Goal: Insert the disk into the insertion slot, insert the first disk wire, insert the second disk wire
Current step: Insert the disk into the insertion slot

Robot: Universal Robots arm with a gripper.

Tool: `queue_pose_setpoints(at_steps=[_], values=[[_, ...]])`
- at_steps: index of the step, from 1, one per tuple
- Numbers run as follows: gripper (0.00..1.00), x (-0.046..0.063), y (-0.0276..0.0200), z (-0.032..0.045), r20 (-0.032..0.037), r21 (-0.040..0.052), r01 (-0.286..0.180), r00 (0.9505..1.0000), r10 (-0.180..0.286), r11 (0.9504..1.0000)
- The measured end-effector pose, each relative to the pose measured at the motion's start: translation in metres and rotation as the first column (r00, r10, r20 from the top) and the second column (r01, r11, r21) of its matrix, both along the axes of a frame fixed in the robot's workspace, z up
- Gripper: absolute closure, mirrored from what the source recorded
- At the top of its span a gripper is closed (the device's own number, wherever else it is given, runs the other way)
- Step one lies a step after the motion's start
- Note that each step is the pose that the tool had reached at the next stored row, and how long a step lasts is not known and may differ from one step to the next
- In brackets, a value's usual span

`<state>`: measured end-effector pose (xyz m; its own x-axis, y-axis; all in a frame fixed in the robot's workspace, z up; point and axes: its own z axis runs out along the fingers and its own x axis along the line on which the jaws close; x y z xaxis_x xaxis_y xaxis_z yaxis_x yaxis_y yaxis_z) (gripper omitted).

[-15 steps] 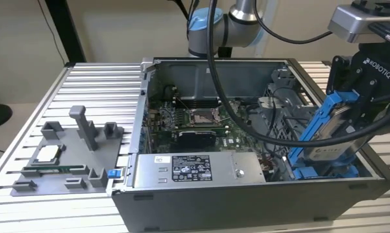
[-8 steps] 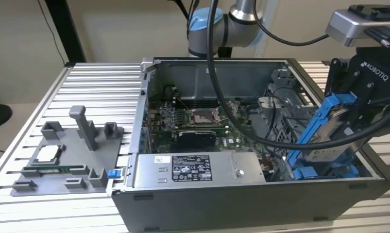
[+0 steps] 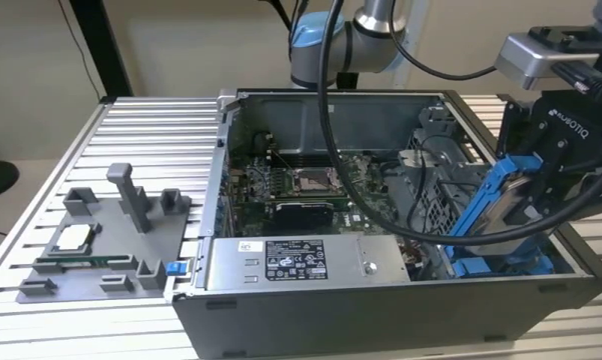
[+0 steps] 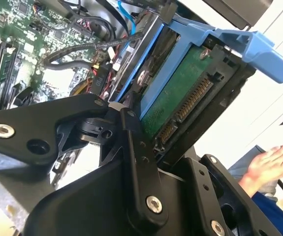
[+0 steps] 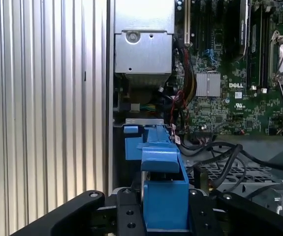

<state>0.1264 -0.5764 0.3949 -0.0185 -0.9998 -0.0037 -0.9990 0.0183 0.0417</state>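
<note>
The gripper [image 3: 525, 199] has its jaws clamped on the disk [image 3: 483, 210], one on each flat side, as both wrist views show. The disk hangs tilted at the exterior view's right end of the open computer case [image 3: 381, 315]. Its lower end appears to reach the blue rails of the insertion slot [image 3: 506, 265], and its upper end stands well out of the case. I judge it as only partly entered, not seated.

To do this step well, I think the disk must come in line with the rails before any push, because at this tilt the frame can jam on a rail. The push should be slow and straight. The black cables [image 5: 225, 155] lie near the slot and should not be caught under the drive.

The disk is flat and rectangular, clipped in a bright blue plastic carrier frame [image 4: 252, 46]. In the second wrist view its underside shows a green circuit board [image 4: 175, 83] and a row of connector contacts [image 4: 190, 103] at one end. A person's hand [image 4: 274, 162] is also there, apart from the disk.
</note>
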Motion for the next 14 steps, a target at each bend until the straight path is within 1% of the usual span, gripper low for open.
queue_pose_setpoints(at_steps=[9,14], values=[[1.0,0.0,0.0,-0.0139,-0.0009,0.0004,0.0,1.0,0.0,1.0],[1.0,0.0,0.0,-0.0176,-0.0024,0.0002,0.0,1.0,0.0,1.0]])
